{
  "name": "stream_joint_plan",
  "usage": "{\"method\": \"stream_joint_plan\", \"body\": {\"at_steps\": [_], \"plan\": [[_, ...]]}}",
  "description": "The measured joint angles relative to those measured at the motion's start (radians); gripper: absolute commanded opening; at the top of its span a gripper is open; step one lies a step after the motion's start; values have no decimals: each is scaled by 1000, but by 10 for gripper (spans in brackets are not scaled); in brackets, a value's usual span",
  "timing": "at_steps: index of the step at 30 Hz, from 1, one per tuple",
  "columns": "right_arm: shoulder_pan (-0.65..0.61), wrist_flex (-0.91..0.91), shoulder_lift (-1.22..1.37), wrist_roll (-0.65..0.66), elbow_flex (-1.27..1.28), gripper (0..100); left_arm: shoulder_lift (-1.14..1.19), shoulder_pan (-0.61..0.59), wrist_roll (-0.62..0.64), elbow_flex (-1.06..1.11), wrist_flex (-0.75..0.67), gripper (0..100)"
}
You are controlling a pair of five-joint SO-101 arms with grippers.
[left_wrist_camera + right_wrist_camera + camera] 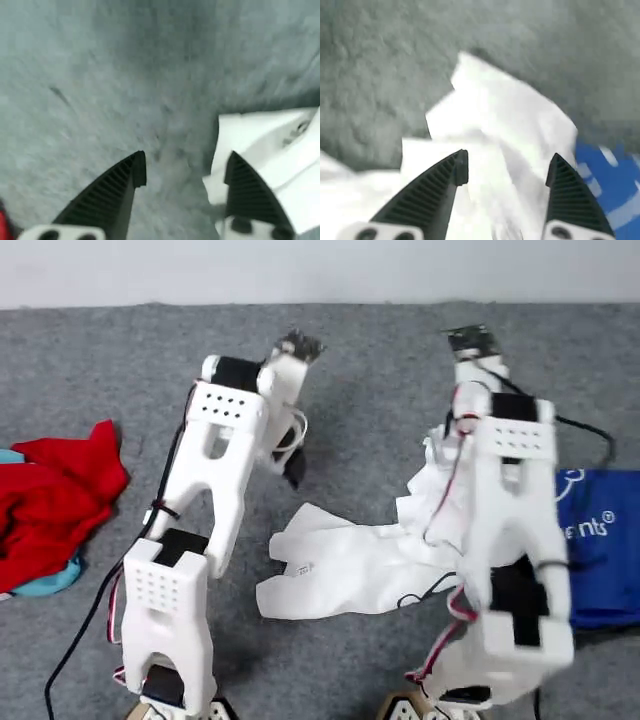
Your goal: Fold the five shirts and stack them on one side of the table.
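Shirt point(490, 100), white, prob. under R pincer point(509, 162), jaws apart

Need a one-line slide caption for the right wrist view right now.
Right tool open over the crumpled white shirt on the grey table, a blue shirt lying beside it.

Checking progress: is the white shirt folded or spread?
Spread, not folded: the white shirt lies rumpled and loose on the grey table.

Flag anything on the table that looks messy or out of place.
Nothing is damaged, but the white shirt lies rumpled and twisted in the middle of the high view, and the red shirt sits in a bunched heap over teal cloth at that view's left edge.
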Motion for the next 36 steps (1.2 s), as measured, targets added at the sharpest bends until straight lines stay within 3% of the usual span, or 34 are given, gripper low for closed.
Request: {"method": "stream_joint_plan", "body": {"at_steps": [13, 19, 22, 29, 36], "plan": [[-51, 23, 597, 0, -540, 249, 0, -2, 2, 170, -6, 218], [-54, 129, 806, 48, -796, 1, 0, 3, -17, 318, -5, 218], [-20, 166, 875, 81, -911, 12, -21, 3, -17, 379, -5, 218], [-2, 258, 1008, 91, -1111, 10, -342, 29, -35, 508, -5, 220], [-2, 348, 1079, 91, -1257, 10, -652, 72, -163, 891, -6, 220]]}}
